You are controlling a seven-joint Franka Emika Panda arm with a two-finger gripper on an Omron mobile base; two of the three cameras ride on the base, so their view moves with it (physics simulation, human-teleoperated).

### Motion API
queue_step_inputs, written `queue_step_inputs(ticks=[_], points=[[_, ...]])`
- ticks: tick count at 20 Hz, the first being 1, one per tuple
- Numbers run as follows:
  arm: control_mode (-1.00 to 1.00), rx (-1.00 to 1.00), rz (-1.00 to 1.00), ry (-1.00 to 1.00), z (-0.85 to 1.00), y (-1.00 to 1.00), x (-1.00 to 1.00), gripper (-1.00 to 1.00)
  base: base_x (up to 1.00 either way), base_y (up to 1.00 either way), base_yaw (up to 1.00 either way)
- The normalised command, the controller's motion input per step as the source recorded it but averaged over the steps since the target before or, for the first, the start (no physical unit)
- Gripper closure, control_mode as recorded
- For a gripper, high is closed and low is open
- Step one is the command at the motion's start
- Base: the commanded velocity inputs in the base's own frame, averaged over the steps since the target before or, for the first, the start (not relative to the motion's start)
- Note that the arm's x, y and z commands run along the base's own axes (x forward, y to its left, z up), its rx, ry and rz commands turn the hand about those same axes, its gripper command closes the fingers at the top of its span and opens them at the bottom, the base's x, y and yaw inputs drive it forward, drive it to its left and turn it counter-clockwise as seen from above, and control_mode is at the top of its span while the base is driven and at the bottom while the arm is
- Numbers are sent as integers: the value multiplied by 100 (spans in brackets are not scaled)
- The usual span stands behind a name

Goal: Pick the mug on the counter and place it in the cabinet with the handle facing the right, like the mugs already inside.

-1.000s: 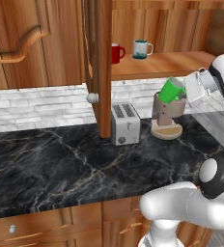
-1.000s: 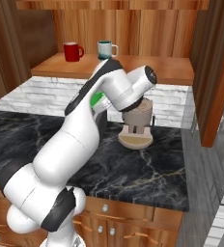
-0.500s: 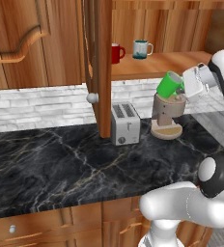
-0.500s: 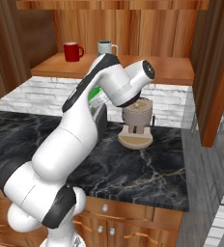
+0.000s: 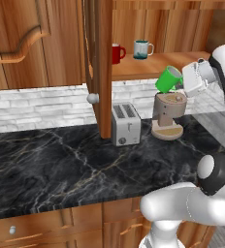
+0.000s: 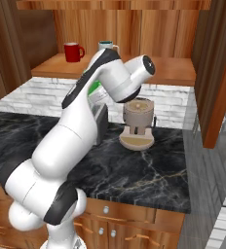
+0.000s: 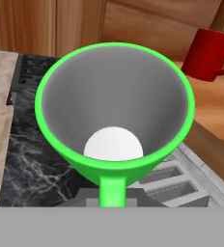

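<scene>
The green mug (image 5: 167, 80) hangs tilted in the air above a coffee machine, its mouth turned toward the hand. My gripper (image 5: 182, 83) is shut on it from the right. In the hand view I look straight into the mug (image 7: 114, 96), with its green handle (image 7: 113, 190) at the bottom. From the right base view only a sliver of the mug (image 6: 94, 89) shows behind the arm. The cabinet shelf (image 5: 153, 65) lies just behind and left of the mug. On it stand the red mug (image 5: 117, 53) and the teal mug (image 5: 142, 49). Below is the black marble counter (image 5: 61, 164).
The cabinet's open door (image 5: 99, 68) with its round knob (image 5: 92, 98) juts out left of the shelf. A silver toaster (image 5: 125, 124) and a tan coffee machine (image 5: 168, 114) stand on the counter beneath the mug. Another wooden door (image 6: 217, 73) hangs at the right.
The gripper has lifted the green mug higher above the coffee machine, up to about shelf height. The red and teal mugs have not moved.
</scene>
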Motion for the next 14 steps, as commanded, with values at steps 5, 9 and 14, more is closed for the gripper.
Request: queue_step_inputs(ticks=[5,9,14], points=[[-100,0,0,-3,15,7,13,100,0,0,0],[-100,0,0,-5,9,9,15,100,0,0,0],[-100,2,-1,-7,6,7,13,100,0,0,0]])
